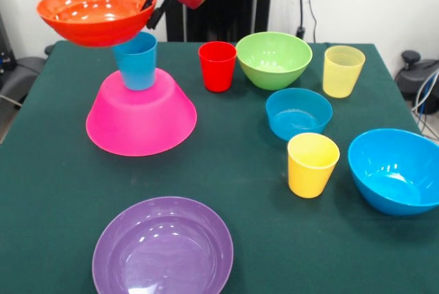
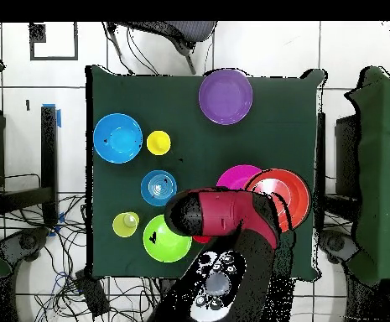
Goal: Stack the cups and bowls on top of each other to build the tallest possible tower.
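The tower stands at the left of the front view: a large pink bowl [image 1: 140, 112] upside down, with a blue cup [image 1: 137, 61] upright on its base. My gripper [image 1: 153, 5] is shut on the right rim of the orange bowl [image 1: 96, 13] and holds it open side up, slightly tilted, above and to the left of the blue cup; I cannot tell if they touch. In the overhead view the orange bowl [image 2: 283, 191] covers part of the pink bowl [image 2: 234, 177], and the arm [image 2: 223, 214] hides the blue cup.
On the green table [image 1: 62, 191] are a red cup [image 1: 217, 66], green bowl [image 1: 274, 59], pale yellow cup [image 1: 343, 70], small blue bowl [image 1: 298, 112], opaque yellow cup [image 1: 313, 164], medium blue bowl [image 1: 398, 170] and purple bowl [image 1: 163, 246].
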`<state>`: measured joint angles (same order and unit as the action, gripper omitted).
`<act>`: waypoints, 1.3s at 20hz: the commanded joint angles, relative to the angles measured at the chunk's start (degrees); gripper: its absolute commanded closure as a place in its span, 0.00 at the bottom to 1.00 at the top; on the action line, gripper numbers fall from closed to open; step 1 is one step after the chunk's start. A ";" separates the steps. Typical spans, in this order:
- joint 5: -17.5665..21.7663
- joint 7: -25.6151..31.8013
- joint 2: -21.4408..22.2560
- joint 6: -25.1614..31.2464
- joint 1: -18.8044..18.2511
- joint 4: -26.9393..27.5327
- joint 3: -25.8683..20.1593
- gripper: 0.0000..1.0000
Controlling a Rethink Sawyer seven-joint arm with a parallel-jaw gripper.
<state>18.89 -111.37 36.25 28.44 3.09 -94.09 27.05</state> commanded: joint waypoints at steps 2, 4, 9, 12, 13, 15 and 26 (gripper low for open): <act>-2.26 -5.04 0.91 0.23 -1.16 -1.40 -6.91 1.00; -2.22 -5.18 0.04 -0.13 -1.18 -1.11 -7.28 1.00; -1.97 -7.56 -2.60 -1.61 0.44 -0.29 -6.45 1.00; -1.89 -8.01 -3.09 -2.10 0.82 -0.30 -6.11 1.00; -1.94 -8.23 -3.41 -2.25 0.93 -0.20 -6.06 1.00; -1.99 -9.16 -4.37 -2.87 1.48 -0.17 -5.70 1.00; -3.13 -6.88 -3.22 -2.44 0.09 -0.52 -7.46 1.00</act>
<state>18.18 -111.37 34.01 27.85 3.52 -94.08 26.94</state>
